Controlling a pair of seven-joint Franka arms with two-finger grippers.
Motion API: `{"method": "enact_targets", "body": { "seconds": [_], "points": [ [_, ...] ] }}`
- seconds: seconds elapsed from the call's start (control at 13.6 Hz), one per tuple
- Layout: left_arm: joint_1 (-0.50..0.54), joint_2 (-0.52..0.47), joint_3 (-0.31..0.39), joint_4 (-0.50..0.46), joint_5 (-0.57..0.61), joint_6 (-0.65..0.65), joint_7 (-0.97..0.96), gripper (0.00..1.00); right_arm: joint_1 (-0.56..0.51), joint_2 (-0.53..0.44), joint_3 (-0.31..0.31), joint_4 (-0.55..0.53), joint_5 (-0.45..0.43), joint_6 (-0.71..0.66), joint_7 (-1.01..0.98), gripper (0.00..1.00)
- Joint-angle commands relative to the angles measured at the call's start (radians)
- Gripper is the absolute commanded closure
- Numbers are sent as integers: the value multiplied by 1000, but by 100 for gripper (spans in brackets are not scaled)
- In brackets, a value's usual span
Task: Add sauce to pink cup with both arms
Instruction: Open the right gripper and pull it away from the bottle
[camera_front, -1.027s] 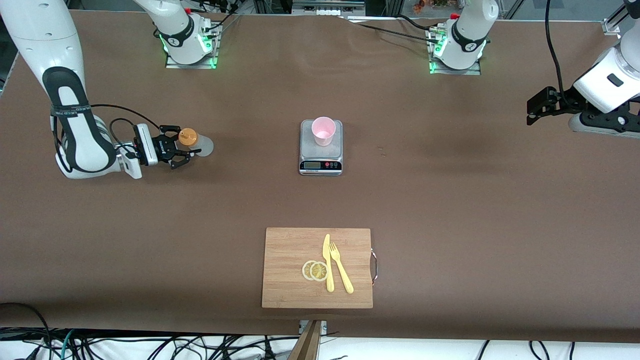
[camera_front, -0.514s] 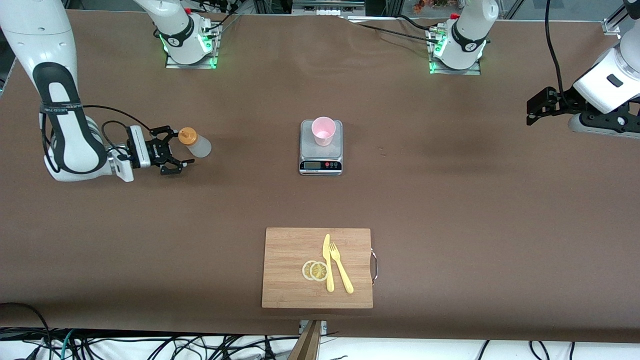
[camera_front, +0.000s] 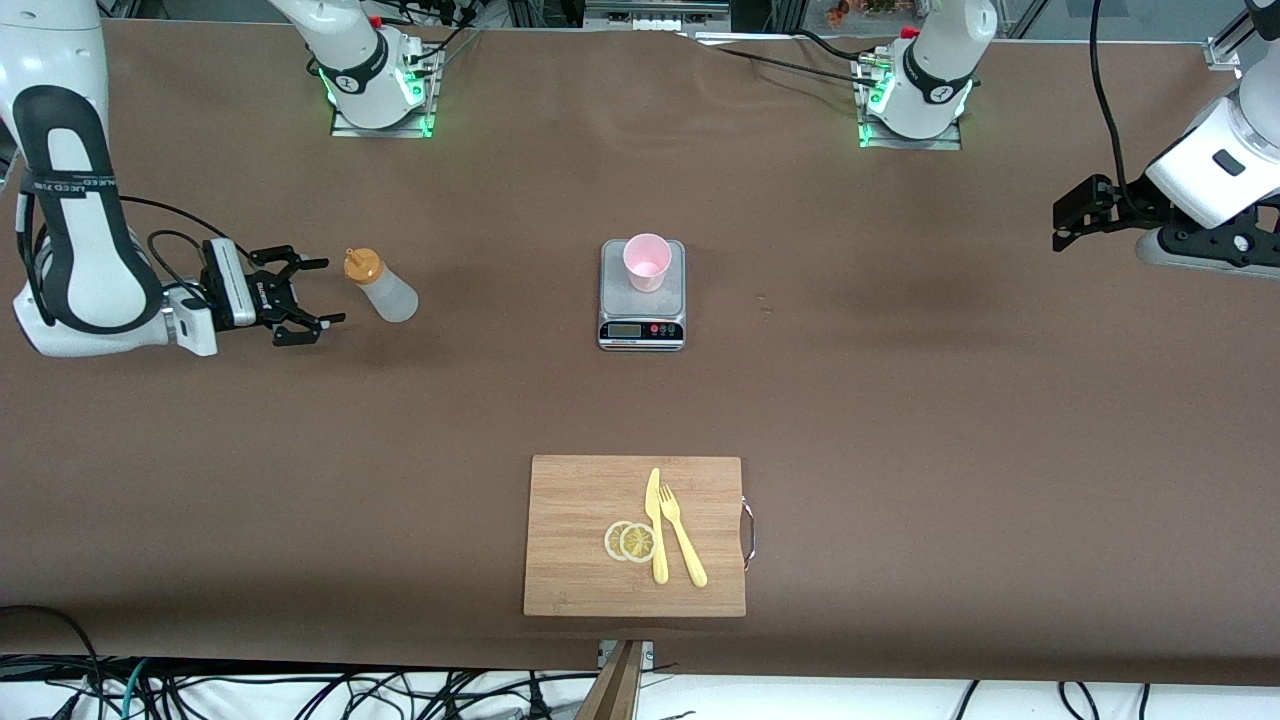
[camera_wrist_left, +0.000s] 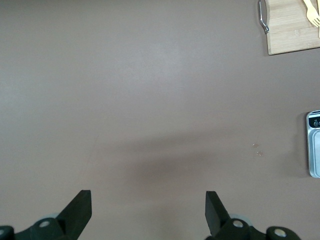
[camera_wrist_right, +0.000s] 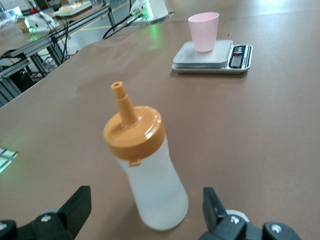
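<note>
One sauce bottle (camera_front: 381, 289), one pink cup (camera_front: 647, 261), one scale (camera_front: 642, 296), one cutting board (camera_front: 636, 536), one yellow knife (camera_front: 655, 525), one yellow fork (camera_front: 682, 536) and two lemon slices (camera_front: 631, 541) are shown on the brown table (camera_front: 900, 400). The sauce bottle, translucent with an orange nozzle cap, is stood upright on the table toward the right arm's end, well apart from the scale; its contents cannot be told. The pink cup is seated upright on the scale's platform near the table's middle; what it holds cannot be made out. The knife, fork and overlapping lemon slices are laid on the cutting board, which is placed nearer to the front camera than the scale. The right gripper (camera_front: 300, 293) is held just beside the bottle, fingers spread wide and nothing grasped. The left gripper (camera_front: 1062, 226) is kept waiting over the left arm's end of the table, its fingers (camera_wrist_left: 80, 210) likewise parted and empty.
</note>
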Motion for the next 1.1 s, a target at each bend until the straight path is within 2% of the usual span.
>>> {"method": "enact_targets", "body": {
  "seconds": [0.0,0.29,0.59,0.81,1.03],
  "points": [
    [5,12,-5,30,7,-20,-4,0,-24,-61,8,48,-81,-28,26,1],
    [5,12,-5,30,7,-20,-6,0,-24,-183,10,90,-219,-21,277,1],
    [5,12,-5,30,7,-20,-7,0,-24,-321,20,90,-353,-19,659,1],
    [5,12,-5,30,7,-20,-6,0,-21,-418,78,100,-463,2,969,1],
    [3,12,-5,30,5,-20,-7,0,-14,-469,132,137,-529,11,1264,1]
  ]
}}
